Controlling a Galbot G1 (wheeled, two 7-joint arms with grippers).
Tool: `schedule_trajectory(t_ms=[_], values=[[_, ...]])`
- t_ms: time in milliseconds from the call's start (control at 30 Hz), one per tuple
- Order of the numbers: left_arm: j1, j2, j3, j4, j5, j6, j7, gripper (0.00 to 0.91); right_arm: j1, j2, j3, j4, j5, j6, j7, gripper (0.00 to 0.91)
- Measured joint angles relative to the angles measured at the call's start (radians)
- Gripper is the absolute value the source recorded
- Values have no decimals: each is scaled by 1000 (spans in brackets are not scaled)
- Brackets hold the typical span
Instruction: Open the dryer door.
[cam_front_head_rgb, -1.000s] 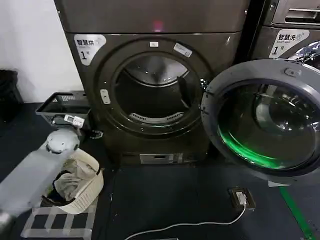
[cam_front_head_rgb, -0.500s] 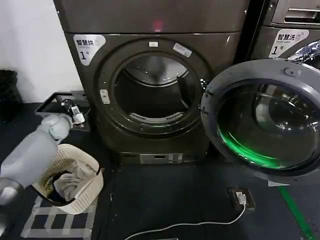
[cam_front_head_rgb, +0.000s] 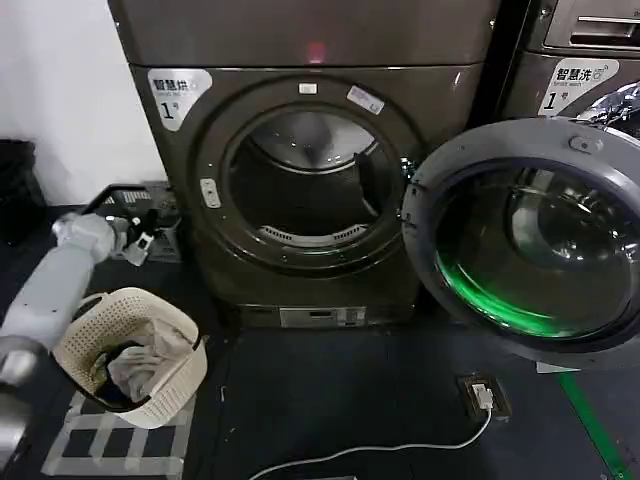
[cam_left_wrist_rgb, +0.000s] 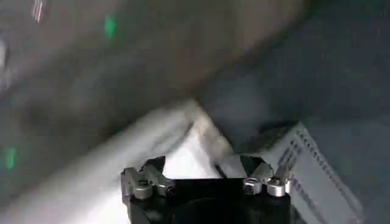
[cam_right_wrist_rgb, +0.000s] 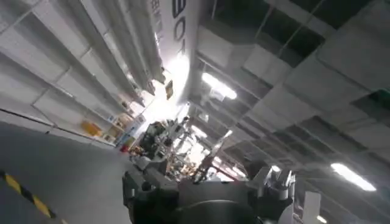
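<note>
The dark grey dryer (cam_front_head_rgb: 305, 60) stands straight ahead with its round drum opening (cam_front_head_rgb: 305, 185) uncovered. Its dryer door (cam_front_head_rgb: 530, 235) is swung wide to the right, the glass facing me with a green reflection in it. My left arm reaches in from the left, and my left gripper (cam_front_head_rgb: 150, 228) hangs left of the dryer's front, beside a dark crate and apart from the door. In the left wrist view the left gripper (cam_left_wrist_rgb: 204, 176) is open and holds nothing. My right gripper (cam_right_wrist_rgb: 207, 182) points up at a ceiling with lights, open and holding nothing.
A white laundry basket (cam_front_head_rgb: 175, 330) with clothes sits on the floor at the lower left. A dark crate (cam_front_head_rgb: 125, 195) stands behind it by the wall. A small box (cam_front_head_rgb: 483, 395) with a white cable lies on the floor. Another machine (cam_front_head_rgb: 580, 60) stands at the right.
My left arm has swung up and back, from over the white basket to beside the dark crate. The dryer door has not moved.
</note>
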Motion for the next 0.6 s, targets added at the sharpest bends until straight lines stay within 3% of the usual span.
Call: schedule_trajectory(t_ms=[600], values=[[-78,60,192,6,125,-16,1,907,14,15,-17,23,23,-1,-9,907]])
